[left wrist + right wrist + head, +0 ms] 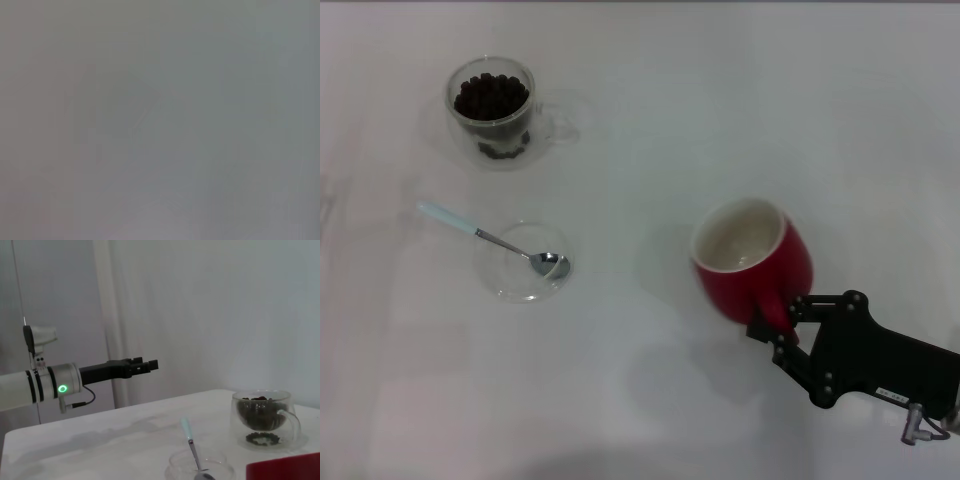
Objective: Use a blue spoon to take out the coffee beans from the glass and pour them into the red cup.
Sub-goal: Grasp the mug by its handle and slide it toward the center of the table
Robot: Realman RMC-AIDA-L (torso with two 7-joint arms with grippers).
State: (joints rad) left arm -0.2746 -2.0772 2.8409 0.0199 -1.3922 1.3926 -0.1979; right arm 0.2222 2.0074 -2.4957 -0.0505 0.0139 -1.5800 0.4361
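Gripping the red cup (752, 262) by its handle — right hand (778, 322) clamped, cup empty.
Nothing scooped: coffee beans (491, 96) fill the glass (492, 112); blue spoon (492, 239) rests untouched on a saucer (523, 262) — left hand (148, 365) hangs off the tabletop (650, 120), grip unclear.

No readable text anywhere, a small white label on the right gripper (782, 322) body in the head view, perhaps printed, its characters too small to make out, cups and table unmarked
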